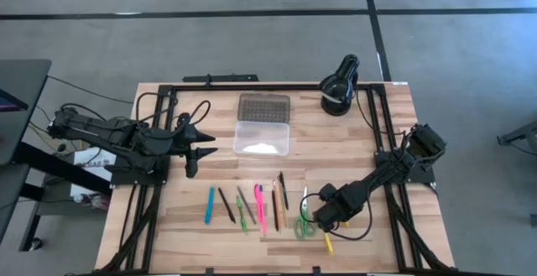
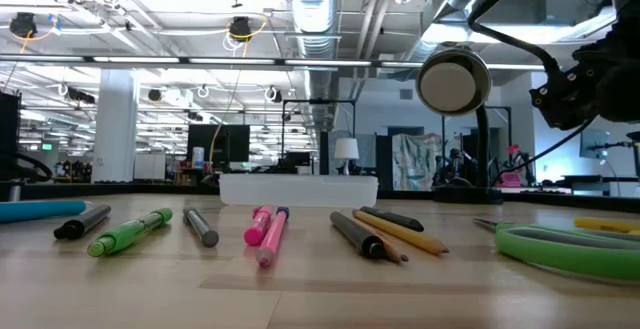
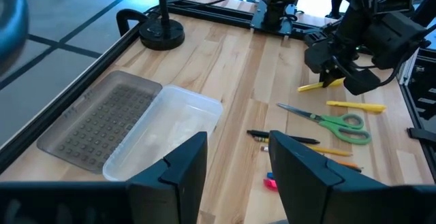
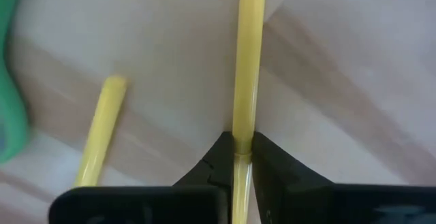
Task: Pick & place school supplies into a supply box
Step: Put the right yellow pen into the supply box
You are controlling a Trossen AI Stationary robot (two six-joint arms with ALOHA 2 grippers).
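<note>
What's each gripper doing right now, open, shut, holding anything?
Left gripper: open, empty, above the table near the clear box.
Right gripper: shut on a yellow pen, beside the green scissors.

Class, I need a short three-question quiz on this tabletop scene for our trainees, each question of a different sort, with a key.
1. True or false: the right gripper has its fingers closed on a yellow pen.
2. Which lies beside the clear box? A) its grey lid B) the green scissors C) the blue pen
3. Fill in: the left gripper hovers with its fingers ____.

Key: 1 true; 2 A; 3 open.
</note>
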